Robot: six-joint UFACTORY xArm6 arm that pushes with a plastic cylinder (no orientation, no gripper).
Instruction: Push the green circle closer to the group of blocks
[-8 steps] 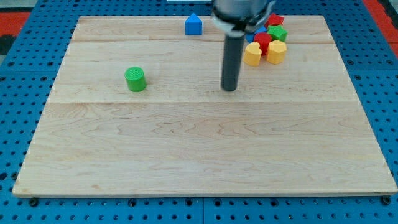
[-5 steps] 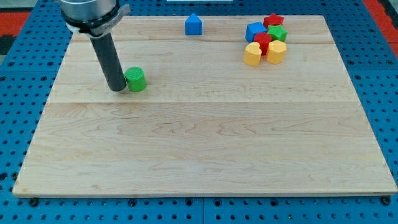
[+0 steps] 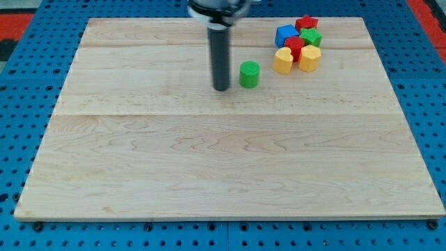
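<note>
The green circle [image 3: 249, 74] stands on the wooden board [image 3: 209, 167], right of centre near the view's top. My tip [image 3: 221, 88] rests on the board just to its left, with a narrow gap between them. The group lies to the circle's right, at the view's top right: a yellow heart [image 3: 282, 61], a yellow block [image 3: 310, 58], a red block [image 3: 295, 47], a blue block [image 3: 285, 34], a green block [image 3: 311, 37] and a red block [image 3: 306, 23]. The yellow heart is the nearest to the circle, a short gap away.
The board is ringed by a blue pegboard [image 3: 21, 104]. The arm's body [image 3: 217, 7] comes in at the view's top and the rod covers the board strip behind it.
The green circle has slid far to the right, from the board's left part to near the group. My tip has followed it on its left side. The blue house block no longer shows.
</note>
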